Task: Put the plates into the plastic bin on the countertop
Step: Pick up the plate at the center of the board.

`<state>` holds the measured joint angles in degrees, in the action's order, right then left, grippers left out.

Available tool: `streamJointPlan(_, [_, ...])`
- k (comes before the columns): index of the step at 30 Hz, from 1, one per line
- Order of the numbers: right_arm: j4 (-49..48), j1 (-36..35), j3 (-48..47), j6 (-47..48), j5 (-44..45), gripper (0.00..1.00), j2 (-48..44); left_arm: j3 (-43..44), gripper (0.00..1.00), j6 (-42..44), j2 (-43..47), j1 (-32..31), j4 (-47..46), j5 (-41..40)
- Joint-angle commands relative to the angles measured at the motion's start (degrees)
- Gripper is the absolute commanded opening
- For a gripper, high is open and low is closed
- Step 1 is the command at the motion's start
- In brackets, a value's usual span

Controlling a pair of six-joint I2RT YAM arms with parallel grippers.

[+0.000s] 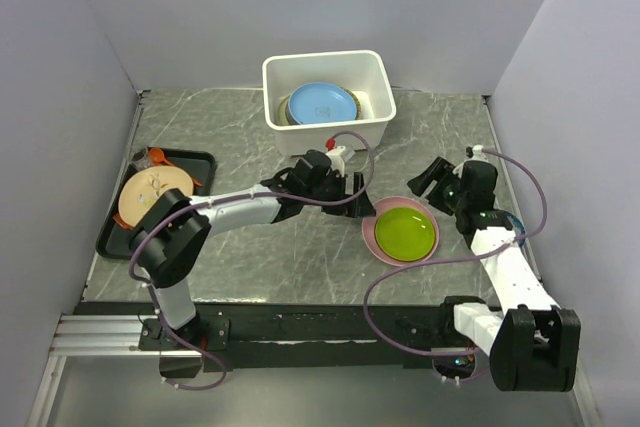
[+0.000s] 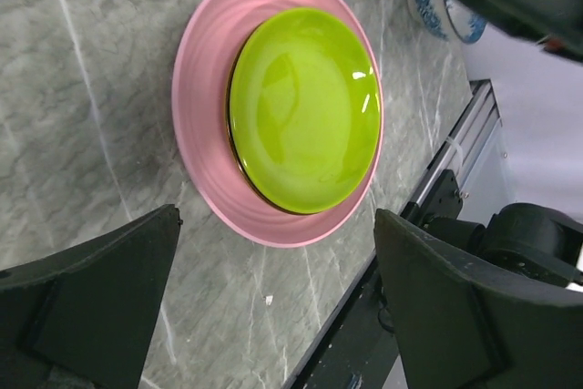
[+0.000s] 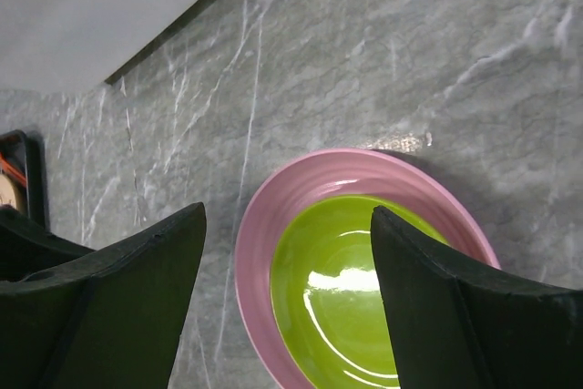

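The left tool (image 2: 275, 214) is held with its fingers spread wide and nothing is gripped between them; just ahead of it, framed by the two fingers in the left wrist view, the lime green plate (image 2: 305, 107) is seen nested inside the larger pink plate (image 2: 205, 70), and both are laid flat on the counter (image 1: 250, 257). No contact between this tool and either plate can be made out. The right tool (image 3: 287, 216) is likewise kept well open and empty, and it is poised on the opposite side of the same pair of plates, with the pink rim lying just below and ahead of its fingertips and apart from them. The plastic bin (image 1: 325, 132) is placed well beyond the left tool, towards the far edge of the counter, and a blue plate (image 1: 322, 102) is seen uppermost inside it, with the rims of other plates tucked under it whose colours cannot be told. Well off to the left of the left tool, a black tray (image 1: 200, 162) is set at the counter's edge and a peach plate (image 1: 155, 197) is carried on it. A small blue-and-white bowl (image 2: 437, 11) is glimpsed beyond the plates, close by the right arm
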<state>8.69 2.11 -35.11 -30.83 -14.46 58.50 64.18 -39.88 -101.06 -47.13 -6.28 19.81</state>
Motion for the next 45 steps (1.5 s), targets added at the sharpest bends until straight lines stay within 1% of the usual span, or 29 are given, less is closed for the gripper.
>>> streamJointPlan(1, [-0.1, 2.0, 1.6, 0.2, -1.5, 0.79, -2.9, 3.6, 0.90, 0.2, -2.4, -0.9, -2.0, 2.3])
streamJointPlan(9, [0.8, 6.0, 4.3, 0.9, -4.0, 0.79, -4.0, 6.5, 0.87, 0.2, -6.3, -2.5, -3.7, 4.6])
streamJointPlan(18, [0.2, 8.3, 6.3, 1.8, -6.1, 0.79, -2.9, 9.2, 0.84, 0.6, -10.5, -4.0, -4.3, 6.2])
streamJointPlan(21, [-0.1, 8.6, 6.5, 1.8, -6.5, 0.79, -2.6, 10.0, 0.83, 1.2, -11.9, -4.7, -4.1, 4.5])
streamJointPlan(27, [-0.2, 9.2, 6.6, 2.4, -7.1, 0.79, -2.3, 13.2, 0.82, 3.2, -14.6, -5.7, 0.9, -0.6])
streamJointPlan(31, [-0.8, 9.5, 7.0, 2.6, -7.5, 0.78, -1.7, 17.2, 0.81, 3.4, -17.6, -5.8, 3.1, -0.7])
streamJointPlan(34, [-0.9, 9.8, 7.1, 3.0, -7.8, 0.78, -1.4, 18.6, 0.81, 3.6, -18.9, -5.9, 5.1, -2.0])
streamJointPlan(39, [-1.0, 10.3, 7.2, 3.3, -8.2, 0.78, -1.1, 19.1, 0.81, 4.0, -19.9, -5.9, 6.2, -4.3])
streamJointPlan(43, [-1.2, 10.5, 7.2, 3.6, -8.6, 0.78, -0.8, 18.7, 0.81, 3.8, -20.2, -5.9, 6.2, -4.0])
streamJointPlan(45, [-1.5, 10.7, 7.3, 3.7, -8.8, 0.78, -0.6, 19.0, 0.80, 3.5, -20.8, -5.8, 6.2, -3.6])
